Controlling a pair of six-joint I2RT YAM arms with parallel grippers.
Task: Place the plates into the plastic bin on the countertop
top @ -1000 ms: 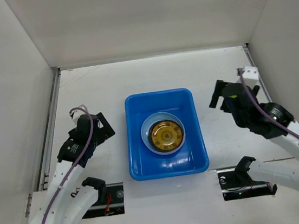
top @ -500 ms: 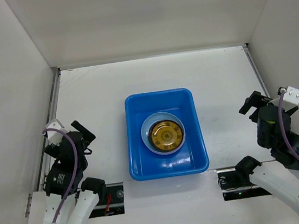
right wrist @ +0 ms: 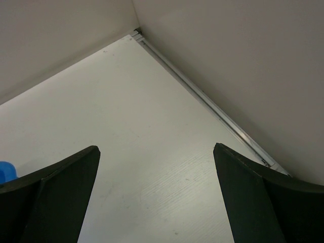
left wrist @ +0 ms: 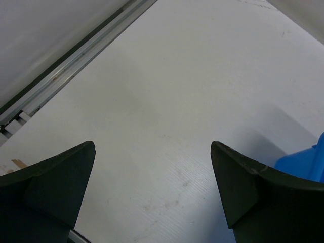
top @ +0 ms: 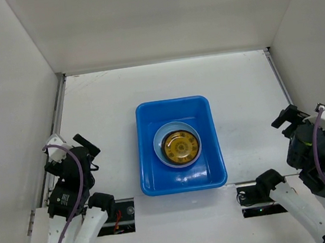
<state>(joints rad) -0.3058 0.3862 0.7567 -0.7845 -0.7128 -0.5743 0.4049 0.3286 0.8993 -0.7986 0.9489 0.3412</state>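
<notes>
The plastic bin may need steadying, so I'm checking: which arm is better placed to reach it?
Left, marginally. Both claws are open and empty, but the left claw sits slightly closer to the plastic bin than the right claw, and its wrist view shows more blue rim.

White tabletop (top: 105, 93), faintly scuffed, boxed in by a plain white back wall (top: 155, 15), left wall (top: 4, 87) and right wall (top: 309, 14); a metal rail (top: 55, 125) lines each side edge, under soft, even light
</notes>
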